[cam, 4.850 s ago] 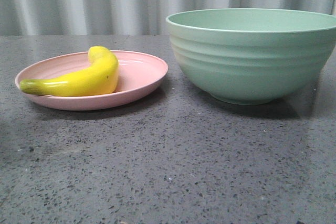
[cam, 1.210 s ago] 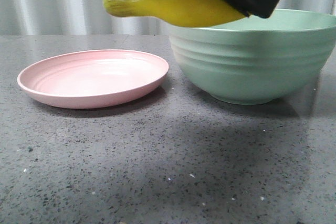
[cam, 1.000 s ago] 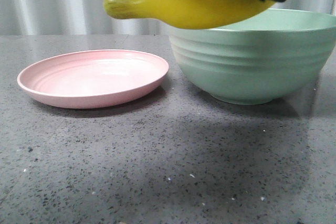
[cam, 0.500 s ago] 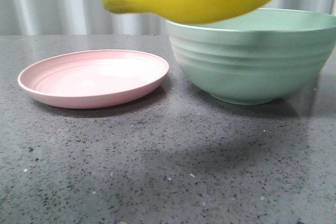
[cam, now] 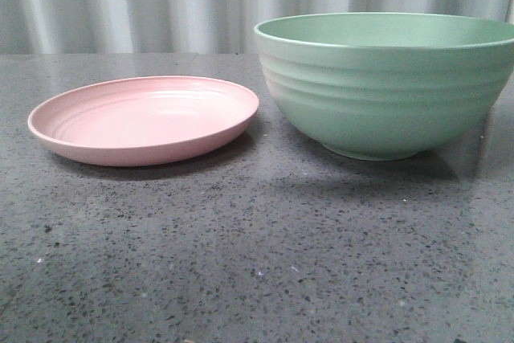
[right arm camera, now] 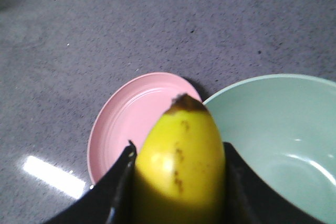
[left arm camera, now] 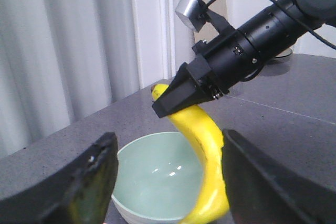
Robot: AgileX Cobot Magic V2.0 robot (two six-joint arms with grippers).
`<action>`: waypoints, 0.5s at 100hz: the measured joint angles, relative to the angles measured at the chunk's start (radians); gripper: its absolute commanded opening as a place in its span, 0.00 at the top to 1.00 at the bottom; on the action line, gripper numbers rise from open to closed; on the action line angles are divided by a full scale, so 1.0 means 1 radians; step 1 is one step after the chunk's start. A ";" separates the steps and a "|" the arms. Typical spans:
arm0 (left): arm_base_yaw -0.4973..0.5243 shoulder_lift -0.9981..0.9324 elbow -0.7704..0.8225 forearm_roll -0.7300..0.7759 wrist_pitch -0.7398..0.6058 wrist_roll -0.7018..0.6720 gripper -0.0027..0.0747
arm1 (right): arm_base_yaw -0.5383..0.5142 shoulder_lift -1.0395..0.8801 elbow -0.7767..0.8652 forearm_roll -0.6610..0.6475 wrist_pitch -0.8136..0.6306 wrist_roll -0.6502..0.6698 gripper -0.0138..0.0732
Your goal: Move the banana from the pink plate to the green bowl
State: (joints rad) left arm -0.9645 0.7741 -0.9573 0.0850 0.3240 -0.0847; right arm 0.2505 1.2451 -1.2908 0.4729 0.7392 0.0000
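Clamping glossy yellow curved banana (right arm camera: 181,163) in right jaws (left arm camera: 181,95) above ribbed mint-green bowl (left arm camera: 157,177); left jaws (left arm camera: 165,174) wide.

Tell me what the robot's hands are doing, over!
Right hand shut on banana, held above green bowl. Left hand open, empty. Pink plate bare. Bowl inside looks clear, nothing blocking the drop.

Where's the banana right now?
Out of the front view; the right gripper holds the banana in the air above the green bowl, beside the pink plate.
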 measured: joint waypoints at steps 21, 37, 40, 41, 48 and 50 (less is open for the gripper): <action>0.002 0.000 0.019 -0.015 -0.027 0.000 0.47 | -0.110 0.000 0.000 -0.027 -0.016 0.000 0.71; 0.002 0.000 0.019 -0.018 -0.045 0.000 0.47 | -0.179 0.002 0.000 -0.056 -0.037 0.000 0.71; 0.002 0.000 0.019 -0.022 -0.046 0.000 0.47 | -0.184 0.004 0.000 -0.063 -0.040 0.000 0.71; 0.002 0.000 0.019 -0.022 -0.046 0.000 0.47 | -0.185 0.004 0.000 -0.065 -0.040 0.000 0.71; 0.002 0.000 0.019 -0.028 -0.051 0.000 0.47 | -0.189 0.016 0.000 -0.080 -0.044 0.000 0.71; 0.002 0.000 0.019 -0.029 -0.052 0.000 0.47 | -0.189 0.023 0.000 -0.080 -0.044 0.000 0.71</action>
State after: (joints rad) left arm -0.9628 0.7741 -0.9386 0.0564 0.2719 -0.0847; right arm 0.0612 1.2683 -1.2908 0.3926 0.6952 0.0000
